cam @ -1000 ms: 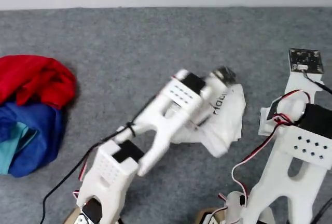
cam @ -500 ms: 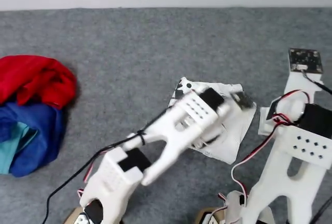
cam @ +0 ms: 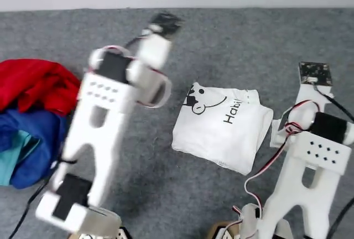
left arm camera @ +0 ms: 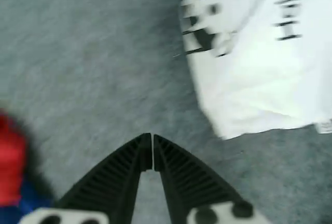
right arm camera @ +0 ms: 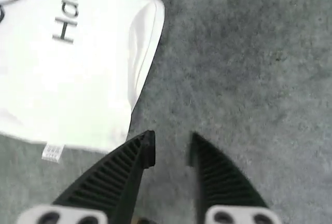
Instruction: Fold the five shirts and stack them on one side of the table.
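A folded white shirt (cam: 221, 131) with a black bear print lies flat on the grey table, right of centre. It is also seen in the left wrist view as the white shirt (left arm camera: 259, 73), and in the right wrist view as the white shirt (right arm camera: 72, 68). My left gripper (left arm camera: 152, 140) is shut and empty, held over bare table between the white shirt and the pile. The left arm (cam: 110, 95) stands raised left of the shirt. My right gripper (right arm camera: 171, 142) is narrowly open, empty, just off the shirt's near right corner.
At the left edge lies a loose pile: a red shirt (cam: 36, 84) on a blue shirt (cam: 38, 145), with a teal one (cam: 14, 153) tucked in. The right arm (cam: 312, 161) stands at the lower right. The grey table (cam: 249, 45) stretches behind the shirt.
The left arm has finished smoothing the white shirt, lifted off it and swung left. The shirt now lies uncovered and flat. The right arm has barely moved.
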Tool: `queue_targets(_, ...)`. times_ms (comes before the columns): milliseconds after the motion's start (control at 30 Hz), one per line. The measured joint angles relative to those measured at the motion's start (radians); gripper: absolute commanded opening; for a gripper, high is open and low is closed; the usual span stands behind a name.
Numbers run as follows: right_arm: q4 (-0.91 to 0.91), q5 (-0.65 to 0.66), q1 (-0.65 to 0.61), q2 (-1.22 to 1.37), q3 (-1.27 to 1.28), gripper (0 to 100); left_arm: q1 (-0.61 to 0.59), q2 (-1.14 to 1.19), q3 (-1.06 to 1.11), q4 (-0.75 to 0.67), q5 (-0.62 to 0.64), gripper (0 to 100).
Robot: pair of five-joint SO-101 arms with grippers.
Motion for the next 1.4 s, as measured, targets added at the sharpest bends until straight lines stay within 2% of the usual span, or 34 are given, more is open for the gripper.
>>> queue_targets(133, -0.083, -0.048, -0.075, 0.072, 0.008, 18.4, -0.153, -0.11, 0.084, 0.002, -0.078, 2)
queue_targets(367, -0.18, -0.146, -0.192, 0.321, -0.058, 18.4, -0.411, -0.195, 0.1, 0.002, -0.227, 2)
queue_targets(533, -0.213, -0.184, -0.218, 0.508, -0.181, 18.3, -0.525, -0.195, 0.1, 0.002, -0.264, 2)
queue_targets(833, -0.216, -0.189, -0.219, 0.758, -0.339, 17.5, -0.537, -0.195, 0.1, 0.002, -0.273, 2)
queue_targets(1000, -0.25, -0.189, -0.218, 0.856, -0.404, 0.2, -0.537, -0.195, 0.1, 0.002, -0.273, 2)
queue_targets(1100, -0.25, -0.189, -0.218, 0.887, -0.46, 1.4, -0.537, -0.195, 0.104, 0.002, -0.273, 2)
queue_targets(1400, -0.262, -0.012, -0.222, 0.899, -0.598, 1.0, -0.537, -0.195, 0.175, 0.003, -0.273, 2)
